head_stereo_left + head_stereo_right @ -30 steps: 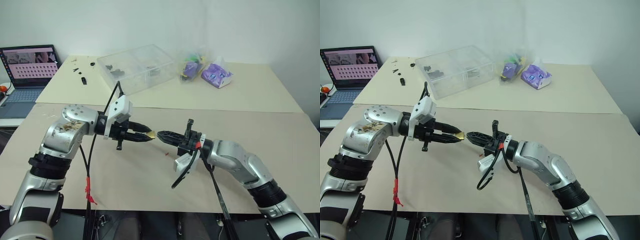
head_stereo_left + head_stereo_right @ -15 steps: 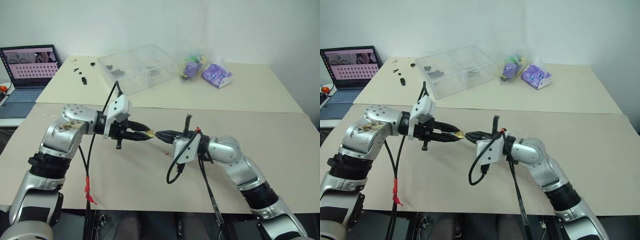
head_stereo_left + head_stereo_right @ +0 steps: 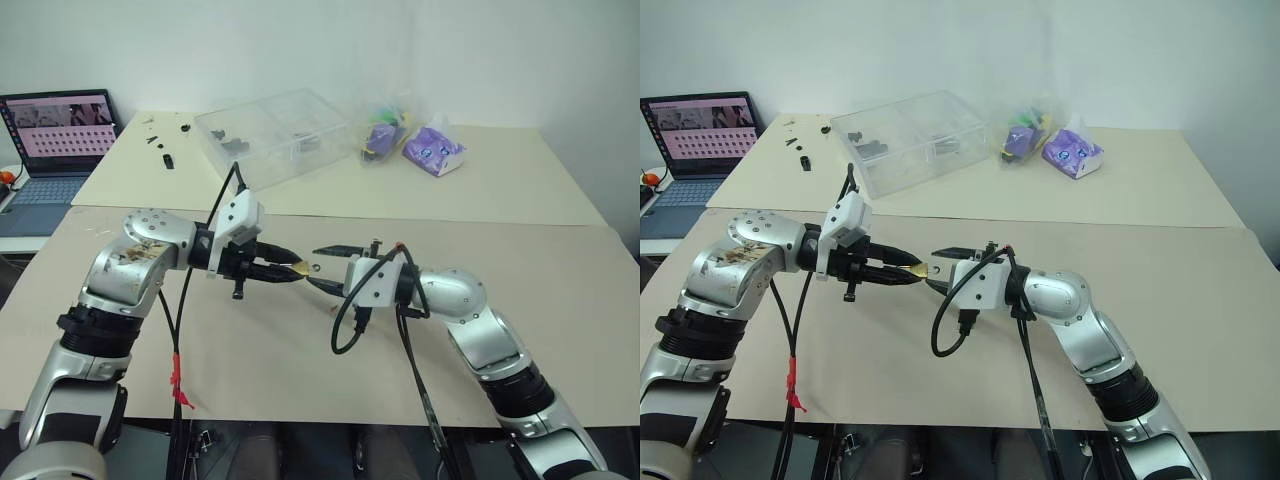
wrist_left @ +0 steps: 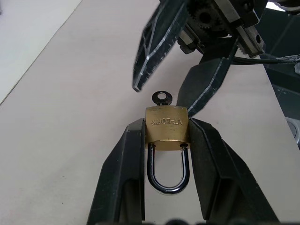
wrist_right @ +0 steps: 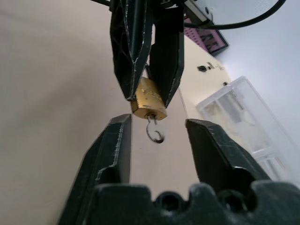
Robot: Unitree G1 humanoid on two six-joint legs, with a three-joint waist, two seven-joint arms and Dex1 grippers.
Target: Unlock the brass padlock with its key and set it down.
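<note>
Left wrist view shows the brass padlock (image 4: pixel 166 128) pinched by its gold body between the two black fingers of the left gripper (image 4: pixel 166 140), with the silvery shackle (image 4: pixel 168 171) lying back between the fingers toward the wrist and seated in the body at both ends. A small key (image 4: pixel 161 98) sticks out of the far end of the lock, its round bow free in the air. Just beyond it the right gripper (image 3: pixel 322 267) faces the lock with its jaws spread apart, one finger to each side of the key and neither touching it. Seen from the head cameras, both arms meet above the near table (image 3: pixel 560 300), a beige surface, and the padlock hangs clear of it at the left fingertips. From the right wrist camera the key dangles from the lock's end in the gap between that gripper's parted fingers (image 5: pixel 112 150). Farther back on a second table stand a clear plastic box (image 3: pixel 272 135) and some purple packets (image 3: pixel 432 148), with a laptop (image 3: pixel 55 135) off to the left.
</note>
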